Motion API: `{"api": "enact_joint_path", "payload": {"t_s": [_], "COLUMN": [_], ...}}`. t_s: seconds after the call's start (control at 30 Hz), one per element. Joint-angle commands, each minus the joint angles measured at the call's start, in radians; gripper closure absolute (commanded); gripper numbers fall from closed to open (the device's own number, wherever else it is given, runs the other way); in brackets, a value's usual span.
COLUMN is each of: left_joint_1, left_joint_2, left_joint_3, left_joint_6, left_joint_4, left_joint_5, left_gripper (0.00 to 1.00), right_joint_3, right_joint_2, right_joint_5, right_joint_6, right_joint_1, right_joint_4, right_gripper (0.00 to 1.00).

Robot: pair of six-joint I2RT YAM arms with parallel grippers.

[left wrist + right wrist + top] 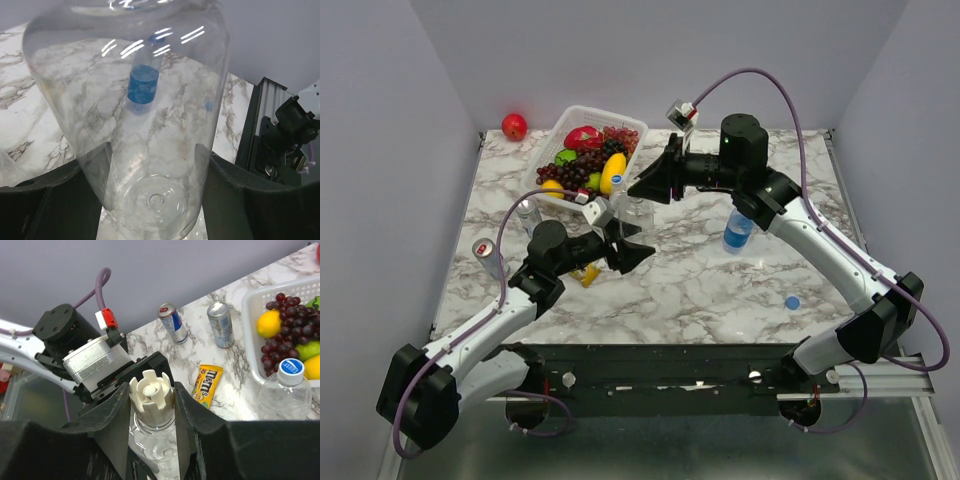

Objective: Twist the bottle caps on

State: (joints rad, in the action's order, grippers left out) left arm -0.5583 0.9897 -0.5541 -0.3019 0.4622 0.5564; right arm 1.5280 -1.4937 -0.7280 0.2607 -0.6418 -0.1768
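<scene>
My left gripper (632,248) (152,165) is shut on the lower body of a colourless bottle (638,215) (150,100) held up above the table. My right gripper (642,188) (151,400) is shut on the pale whitish cap (151,394), which sits on that bottle's neck (156,440). A blue-tinted bottle (738,232) (143,85) stands capped under the right forearm. A plain blue cap (791,301) (208,105) lies on the table at the right. A second colourless bottle (286,400) wears the blue-and-white cap (290,368) (617,187) beside the basket.
A white basket (552,135) of fruit stands at the back. A red apple (514,126) lies at the back left. Two slim cans (172,322) (220,324) stand at the left. A yellow candy bag (586,273) (207,385) lies by the left gripper.
</scene>
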Motion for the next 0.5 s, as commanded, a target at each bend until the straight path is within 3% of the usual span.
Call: {"api": "enact_joint_path", "payload": {"t_s": [0.0, 0.47], "left_joint_1": [0.046, 0.049], "left_joint_2": [0.007, 0.070], "left_joint_3": [-0.081, -0.259], "left_joint_6": [-0.097, -0.264], "left_joint_4": [0.139, 0.078], "left_joint_5": [-0.110, -0.242], "left_gripper": [1.00, 1.00], "right_joint_3": [-0.019, 0.060], "right_joint_2": [0.007, -0.097], "right_joint_5": [0.139, 0.168], "right_joint_6": [0.101, 0.272], "right_joint_1": [0.014, -0.024], "right_joint_4": [0.006, 0.151], "right_gripper": [1.00, 1.00]}}
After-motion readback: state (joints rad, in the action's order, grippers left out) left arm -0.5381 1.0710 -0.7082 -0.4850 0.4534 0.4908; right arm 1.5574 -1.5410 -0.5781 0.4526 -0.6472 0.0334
